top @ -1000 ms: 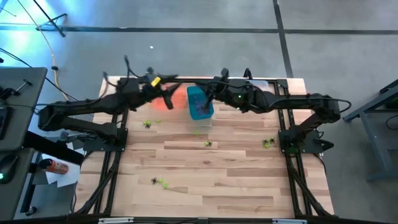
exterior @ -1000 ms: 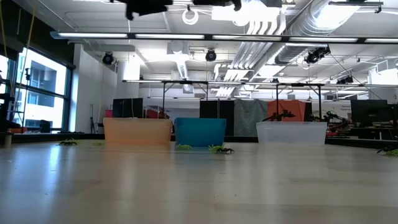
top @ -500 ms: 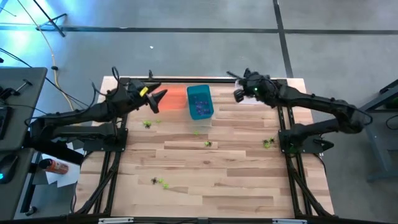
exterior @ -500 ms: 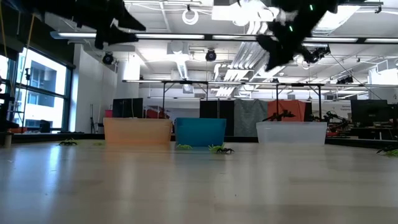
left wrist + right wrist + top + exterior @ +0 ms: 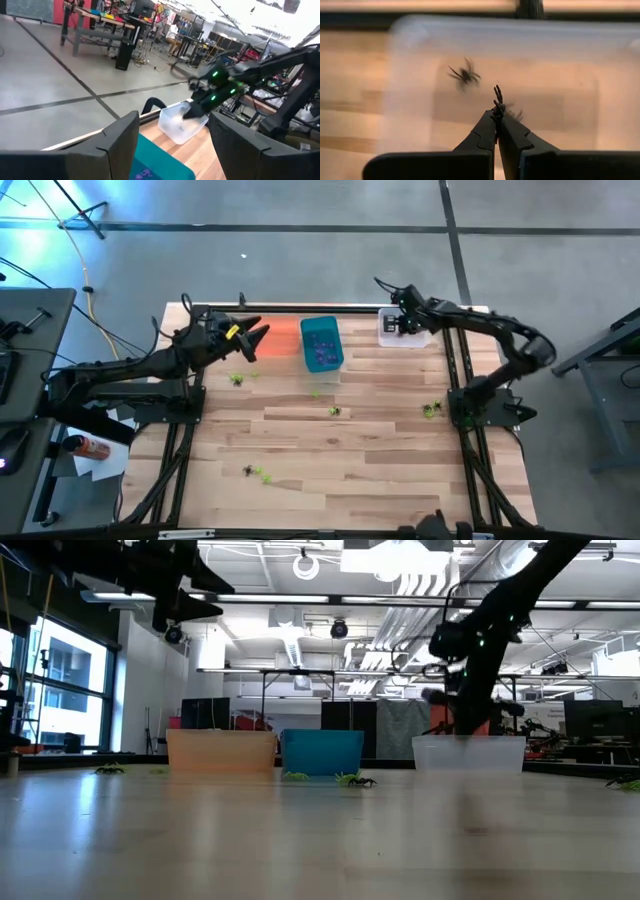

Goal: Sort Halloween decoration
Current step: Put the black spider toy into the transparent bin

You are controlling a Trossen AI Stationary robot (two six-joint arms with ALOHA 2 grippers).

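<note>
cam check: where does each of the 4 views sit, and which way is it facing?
High: overhead, straight down on the table; both arms show.
Low: table height, level across at the three bins; arms come from above.
Left wrist: past the open left gripper toward the clear bin.
Right wrist: down into the clear bin; right gripper pinches a black spider.
Shared: all four show the clear bin.

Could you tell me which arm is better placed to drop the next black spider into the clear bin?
The right. Its gripper is shut on a black spider directly over the clear bin; the left gripper hangs open near the orange bin.
</note>
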